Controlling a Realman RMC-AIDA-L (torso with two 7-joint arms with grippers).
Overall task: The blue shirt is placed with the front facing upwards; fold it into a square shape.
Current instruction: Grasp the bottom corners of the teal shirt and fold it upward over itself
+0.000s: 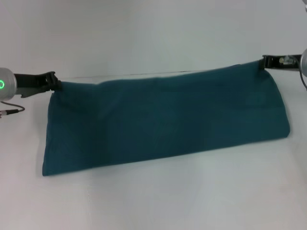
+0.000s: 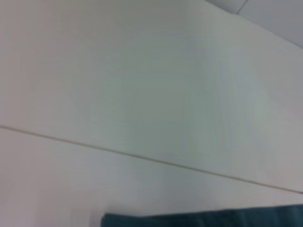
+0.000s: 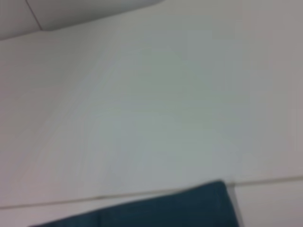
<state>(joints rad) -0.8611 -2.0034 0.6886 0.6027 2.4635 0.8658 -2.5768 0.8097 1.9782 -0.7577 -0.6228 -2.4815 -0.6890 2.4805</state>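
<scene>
- Head view: nearest to us lies the lower folded edge of the blue shirt (image 1: 163, 127), resting on the white table (image 1: 158, 201). The shirt forms a long horizontal band, its near edge flat on the surface and its far edge drawn taut between the two grippers.
- Head view: no lettering or collar is visible; we see only plain teal cloth, so we judge the garment is already doubled over on itself along its length.
- Head view: the left gripper (image 1: 53, 81) sits at the far left corner of the band, its jaws closed on the cloth there. The corner appears raised slightly off the table.
- Head view: the right gripper (image 1: 265, 61) sits at the far right corner, jaws likewise pinched on the shirt's edge, and stands a little farther back than the left one.
- Left wrist view: we see mostly bare table with a thin seam line (image 2: 151, 158) running across it. A strip of the blue shirt (image 2: 203, 218) shows at the frame's edge. The arm's own fingers are not in view.
- Right wrist view: again bare table, with a corner of the blue shirt (image 3: 180, 208) at the edge. No fingers are in view.
- Progress, in our judgement: one lengthwise fold looks done or is being laid. The band remains far wider than deep, so crosswise folds are still needed to reach a square.
</scene>
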